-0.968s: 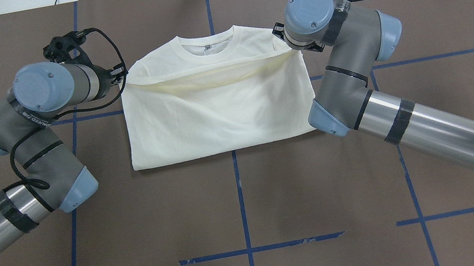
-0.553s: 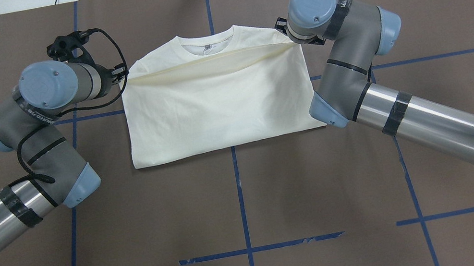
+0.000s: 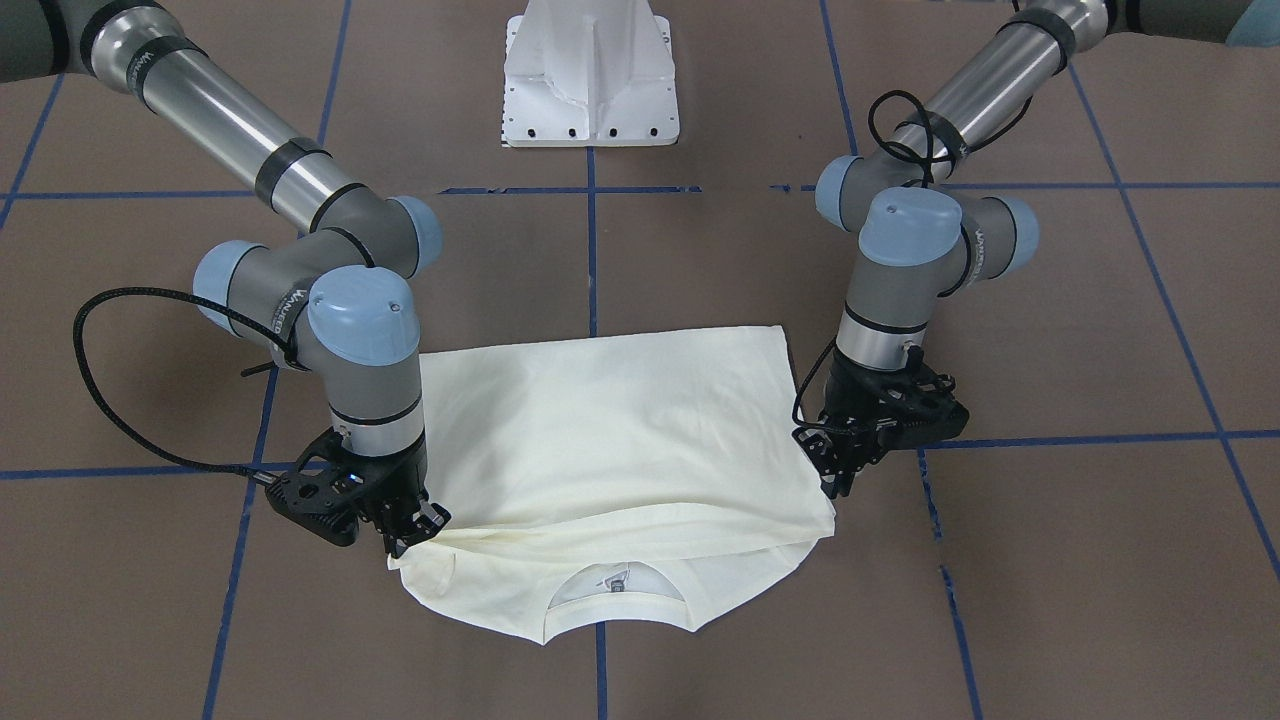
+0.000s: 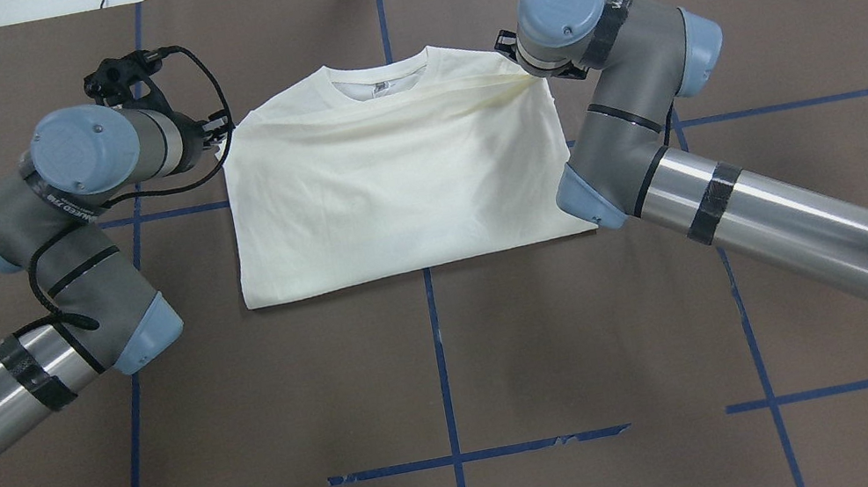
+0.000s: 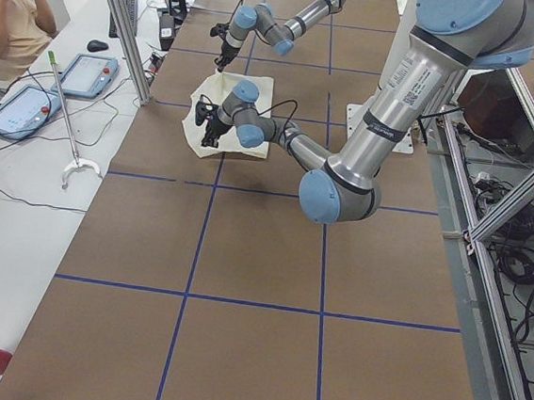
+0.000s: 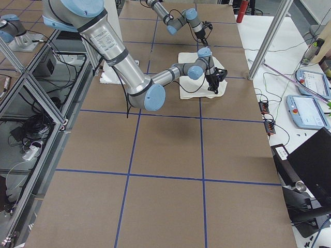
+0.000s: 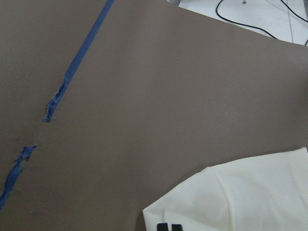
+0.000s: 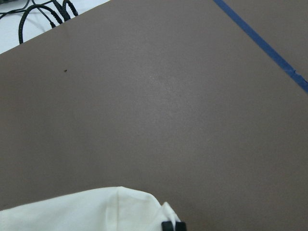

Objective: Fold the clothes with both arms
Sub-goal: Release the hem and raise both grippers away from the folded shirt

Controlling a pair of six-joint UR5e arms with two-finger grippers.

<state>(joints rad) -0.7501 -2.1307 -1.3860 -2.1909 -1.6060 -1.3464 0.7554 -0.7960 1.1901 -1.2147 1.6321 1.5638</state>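
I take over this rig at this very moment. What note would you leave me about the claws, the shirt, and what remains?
Left claw: just opening at one corner of the raised edge of the T-shirt.
Right claw: shut on the other corner.
T-shirt: on the table, plain side up, edge carried almost to the collar.
Done: bottom half folded over.
Left: lay the edge down, open the right claw too; perhaps one more fold.

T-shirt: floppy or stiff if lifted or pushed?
Probably floppy: the T-shirt edge droops between the left gripper and right gripper. Likely light, as two corner pinches held the layer up. Pushing would probably bunch it; wrinkles show.
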